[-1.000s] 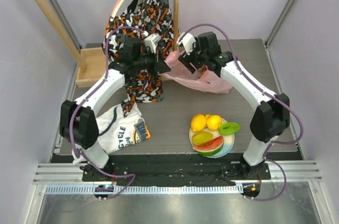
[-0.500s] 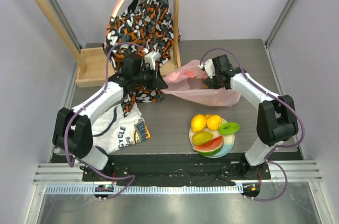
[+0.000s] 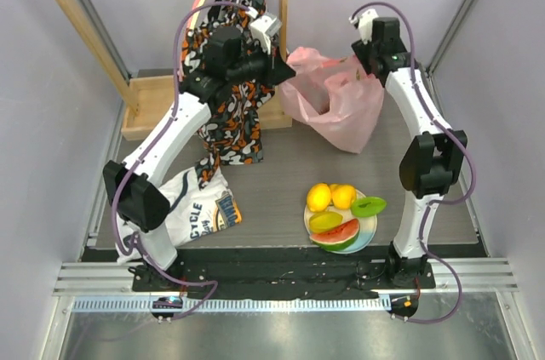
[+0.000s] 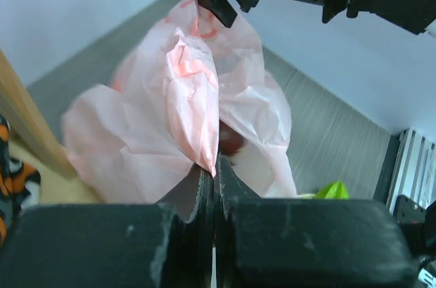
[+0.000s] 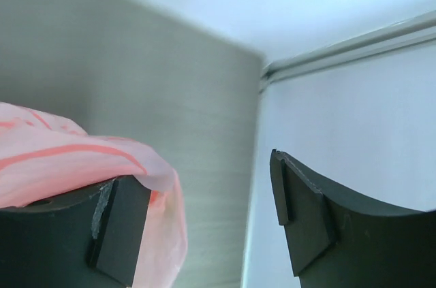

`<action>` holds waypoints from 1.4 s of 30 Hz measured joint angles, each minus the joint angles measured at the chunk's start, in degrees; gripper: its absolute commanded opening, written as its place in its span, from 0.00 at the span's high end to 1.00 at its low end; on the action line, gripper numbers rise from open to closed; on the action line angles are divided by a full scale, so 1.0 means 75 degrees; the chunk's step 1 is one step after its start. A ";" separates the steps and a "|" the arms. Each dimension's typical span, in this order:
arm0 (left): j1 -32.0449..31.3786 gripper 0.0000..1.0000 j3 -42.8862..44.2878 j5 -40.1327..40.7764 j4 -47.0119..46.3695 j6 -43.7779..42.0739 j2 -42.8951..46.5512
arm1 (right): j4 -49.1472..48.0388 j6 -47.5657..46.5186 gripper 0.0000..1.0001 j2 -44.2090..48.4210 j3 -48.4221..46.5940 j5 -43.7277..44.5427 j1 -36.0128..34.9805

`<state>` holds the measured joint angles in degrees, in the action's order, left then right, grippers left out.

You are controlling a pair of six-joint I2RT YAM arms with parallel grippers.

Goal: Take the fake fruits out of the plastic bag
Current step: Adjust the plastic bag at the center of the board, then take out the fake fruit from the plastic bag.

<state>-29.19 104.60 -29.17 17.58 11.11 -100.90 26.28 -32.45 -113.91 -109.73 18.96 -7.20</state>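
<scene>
Half-lifting crinkled translucent pink plastic bag, clamping one fold tight in left gripper. Draping another edge over one finger of wide-apart right gripper.

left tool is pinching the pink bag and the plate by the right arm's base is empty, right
No, the plate is not empty: the top external view shows lemons, a green piece and a watermelon slice on it. The left tool is shut on the pink bag, as you said.
</scene>
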 measured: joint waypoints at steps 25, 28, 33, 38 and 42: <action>-0.0525 1.00 -0.4132 -0.0195 -0.0224 0.0125 0.0985 | 0.0557 0.0204 0.44 0.4651 0.4403 -0.4599 -0.0388; -0.0527 1.00 -0.3695 -0.0195 -0.0388 0.0437 0.0938 | 0.0530 0.0140 0.51 0.4707 0.4141 -0.5053 -0.0807; -0.0527 1.00 -0.3442 -0.0195 -0.0685 0.0731 0.0941 | 0.0627 0.0280 0.60 0.3742 0.3940 -0.5246 -0.1023; -0.0527 1.00 -0.3520 -0.0178 -0.0714 0.0874 0.0947 | 0.0734 0.0629 0.70 0.1859 0.3424 -0.4986 -0.0970; -0.0527 1.00 -0.3707 -0.0067 -0.0717 0.0871 0.0976 | 0.0839 0.0723 0.70 0.1043 0.3284 -0.4208 -0.0857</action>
<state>-33.15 76.79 -29.67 12.21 17.65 -93.58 32.58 -27.03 -106.08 -85.10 -12.60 -13.63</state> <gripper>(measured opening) 0.014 0.301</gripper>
